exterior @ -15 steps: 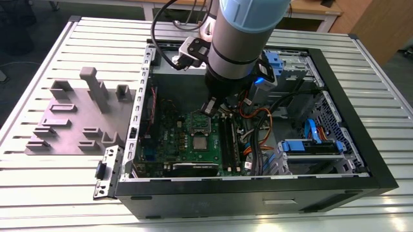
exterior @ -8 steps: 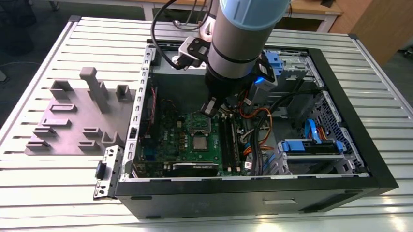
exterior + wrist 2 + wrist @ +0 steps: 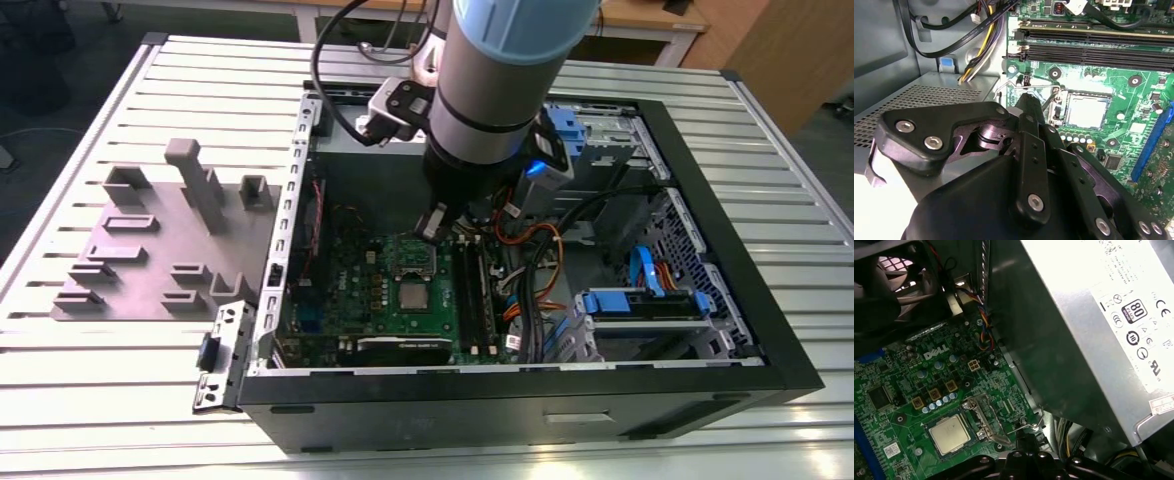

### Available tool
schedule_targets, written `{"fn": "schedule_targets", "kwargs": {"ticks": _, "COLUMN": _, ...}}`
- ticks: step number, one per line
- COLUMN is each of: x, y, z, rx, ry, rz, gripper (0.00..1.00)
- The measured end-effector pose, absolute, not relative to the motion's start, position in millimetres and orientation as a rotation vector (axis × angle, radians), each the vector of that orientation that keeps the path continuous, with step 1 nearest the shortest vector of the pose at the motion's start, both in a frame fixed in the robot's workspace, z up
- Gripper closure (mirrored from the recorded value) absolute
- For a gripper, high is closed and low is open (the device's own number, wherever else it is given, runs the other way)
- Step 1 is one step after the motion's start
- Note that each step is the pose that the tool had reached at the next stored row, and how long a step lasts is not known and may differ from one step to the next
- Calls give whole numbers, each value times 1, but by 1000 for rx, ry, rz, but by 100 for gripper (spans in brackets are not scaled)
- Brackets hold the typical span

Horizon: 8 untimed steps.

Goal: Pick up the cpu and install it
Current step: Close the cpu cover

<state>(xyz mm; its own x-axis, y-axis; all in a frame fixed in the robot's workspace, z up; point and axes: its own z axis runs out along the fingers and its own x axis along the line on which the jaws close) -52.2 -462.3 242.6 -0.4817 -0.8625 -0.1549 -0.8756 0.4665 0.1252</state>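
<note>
The cpu (image 3: 950, 434) sits flat in its socket on the motherboard (image 3: 899, 385). The gripper (image 3: 1029, 107), fingers pressed together and holding nothing, is at the socket lever (image 3: 1024, 427); steady, square pressure there seems wise.

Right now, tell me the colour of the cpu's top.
Dull silver-grey, with a paler rim. The cpu shows best in the first wrist view, seated on the green motherboard.

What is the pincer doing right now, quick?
Pincer: its tip sits beside the chip, which lies in its socket on the green board. It is not holding the chip. The pincer is closed.
</note>
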Motion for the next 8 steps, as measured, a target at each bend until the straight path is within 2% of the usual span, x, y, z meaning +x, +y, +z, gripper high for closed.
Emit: {"fn": "schedule_targets", "kwargs": {"ticks": 8, "x": -52, "y": -465, "z": 243, "rx": -1563, "ry": 2629, "rz": 289, "gripper": 89}}
